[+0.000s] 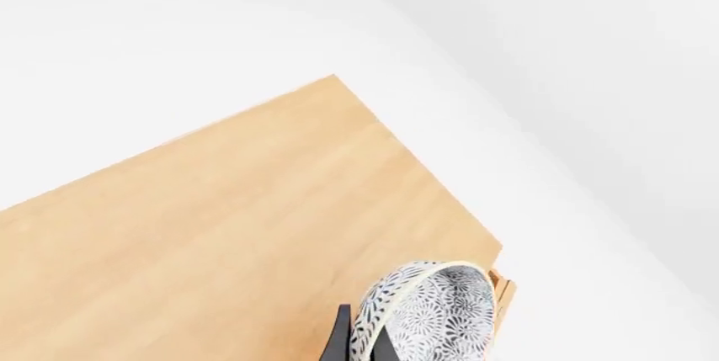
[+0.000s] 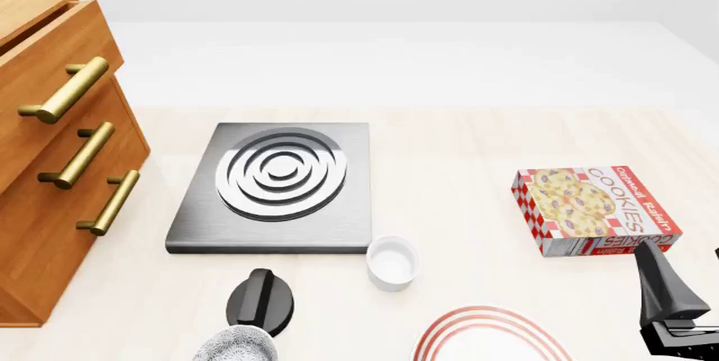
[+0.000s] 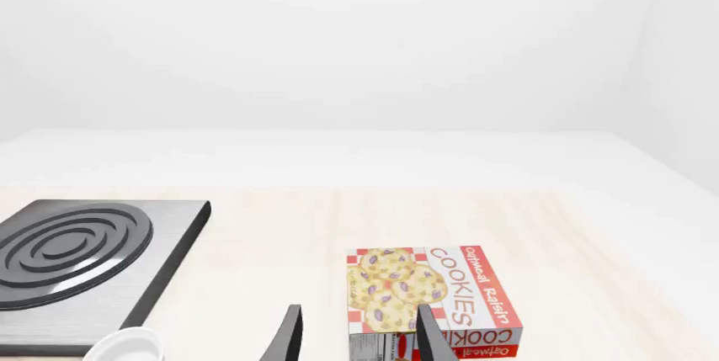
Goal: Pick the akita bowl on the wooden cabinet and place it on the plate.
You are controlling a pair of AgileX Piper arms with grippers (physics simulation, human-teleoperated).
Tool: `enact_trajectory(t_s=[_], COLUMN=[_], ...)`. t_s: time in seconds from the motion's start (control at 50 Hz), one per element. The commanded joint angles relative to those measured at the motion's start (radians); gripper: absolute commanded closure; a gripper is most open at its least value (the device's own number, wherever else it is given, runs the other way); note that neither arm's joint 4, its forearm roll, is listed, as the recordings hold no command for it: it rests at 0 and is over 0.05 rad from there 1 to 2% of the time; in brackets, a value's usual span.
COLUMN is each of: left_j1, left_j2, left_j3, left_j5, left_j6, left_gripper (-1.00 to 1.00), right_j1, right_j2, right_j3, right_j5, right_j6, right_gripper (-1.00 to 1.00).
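Observation:
My left gripper (image 1: 365, 342) is shut on the rim of the akita bowl (image 1: 433, 310), with one dark finger outside the wall and one inside. The bowl is tilted, its speckled inside showing, over a flat tan wooden surface. In the front view the bowl (image 2: 236, 347) hangs at the bottom edge under the black left gripper (image 2: 261, 300), to the right of the wooden cabinet (image 2: 56, 184). The plate (image 2: 494, 340), with its red rings, lies cut off at the bottom edge, right of the bowl. My right gripper (image 3: 359, 340) stands open and empty near the cookie box.
A grey square stove (image 2: 281, 180) with silver rings lies mid-table. A small plain white bowl (image 2: 392, 262) stands just in front of it, between the held bowl and the plate. A cookie box (image 2: 595, 209) lies at the right, beyond the right gripper (image 2: 668, 302).

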Motion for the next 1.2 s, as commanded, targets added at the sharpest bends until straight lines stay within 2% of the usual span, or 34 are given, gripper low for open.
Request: enact_trajectory(t_s=[0.02, 0.32, 0.58, 0.72, 0.92, 1.04, 1.2], left_j1=[-0.036, -0.096, -0.208, -0.269, -0.308, -0.385, -0.442], left_j2=[-0.091, -0.166, -0.232, -0.264, -0.292, -0.319, -0.319], left_j3=[-0.001, -0.029, -0.017, -0.023, -0.037, -0.030, -0.041], left_j5=[0.026, 0.085, 0.131, 0.159, 0.199, 0.215, 0.227], left_j6=[-0.066, -0.131, -0.191, -0.206, -0.230, -0.254, -0.250], left_gripper=[1.00, 1.00, 1.00, 1.00, 1.00, 1.00, 1.00], right_j1=[0.000, 0.000, 0.000, 0.000, 0.000, 0.000, 0.000], right_j2=[0.000, 0.000, 0.000, 0.000, 0.000, 0.000, 0.000], right_j3=[0.000, 0.000, 0.000, 0.000, 0.000, 0.000, 0.000], right_j5=[0.000, 0.000, 0.000, 0.000, 0.000, 0.000, 0.000], right_j6=[0.000, 0.000, 0.000, 0.000, 0.000, 0.000, 0.000], right_gripper=[-1.00, -1.00, -1.00, -1.00, -1.00, -1.00, -1.00])
